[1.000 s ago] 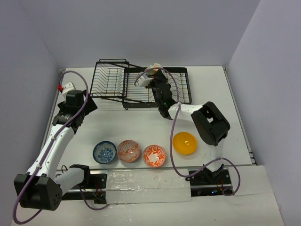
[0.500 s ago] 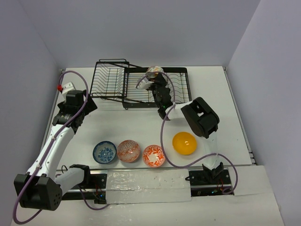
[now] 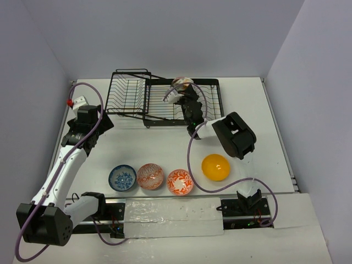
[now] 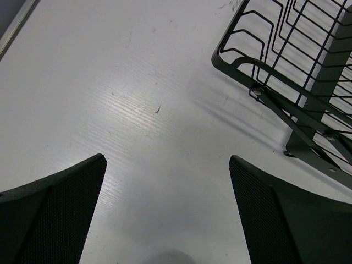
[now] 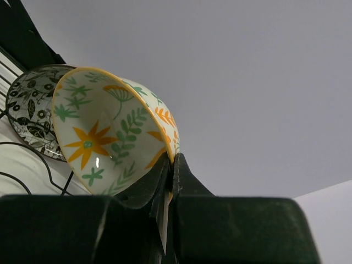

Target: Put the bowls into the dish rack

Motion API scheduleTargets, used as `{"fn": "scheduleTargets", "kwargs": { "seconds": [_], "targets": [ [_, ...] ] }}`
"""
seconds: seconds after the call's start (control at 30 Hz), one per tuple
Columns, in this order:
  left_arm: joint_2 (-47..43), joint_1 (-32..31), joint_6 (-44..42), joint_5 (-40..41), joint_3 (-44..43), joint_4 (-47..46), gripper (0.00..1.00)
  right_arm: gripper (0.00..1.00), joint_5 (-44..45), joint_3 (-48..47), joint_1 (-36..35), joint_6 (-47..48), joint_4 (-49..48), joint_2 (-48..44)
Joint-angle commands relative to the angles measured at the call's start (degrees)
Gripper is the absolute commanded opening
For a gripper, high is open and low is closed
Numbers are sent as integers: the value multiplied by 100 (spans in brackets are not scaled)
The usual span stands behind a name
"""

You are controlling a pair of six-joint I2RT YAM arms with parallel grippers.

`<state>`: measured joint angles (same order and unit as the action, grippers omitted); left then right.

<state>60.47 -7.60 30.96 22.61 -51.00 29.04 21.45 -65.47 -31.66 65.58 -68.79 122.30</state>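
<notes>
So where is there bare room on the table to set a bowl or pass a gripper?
Bare table lies between the dish rack and the row of bowls, and right of the orange-yellow bowl. Crowded: the row's three patterned ones nearly touch, and over the rack the right gripper holds the leaf-patterned bowl beside the grey-black bowl.

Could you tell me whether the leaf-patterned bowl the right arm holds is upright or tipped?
Tipped on edge: the leaf-patterned bowl shows its opening sideways to the right wrist camera, rim pinched between the fingers.
</notes>
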Motion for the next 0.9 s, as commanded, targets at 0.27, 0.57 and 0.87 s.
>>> {"fn": "scheduleTargets", "kwargs": {
  "seconds": [0.27, 0.57, 0.87],
  "targets": [
    [-9, 4, 94, 112, -103, 49, 99, 0, -238, -220, 142, -643, -398, -5],
    [-26, 39, 94, 121, -112, 58, 99, 0, -396, -291, 230, -801, -319, 136],
    [-17, 48, 103, 121, -120, 76, 99, 0, -528, -458, 336, -898, -99, 215]
  ]
}}
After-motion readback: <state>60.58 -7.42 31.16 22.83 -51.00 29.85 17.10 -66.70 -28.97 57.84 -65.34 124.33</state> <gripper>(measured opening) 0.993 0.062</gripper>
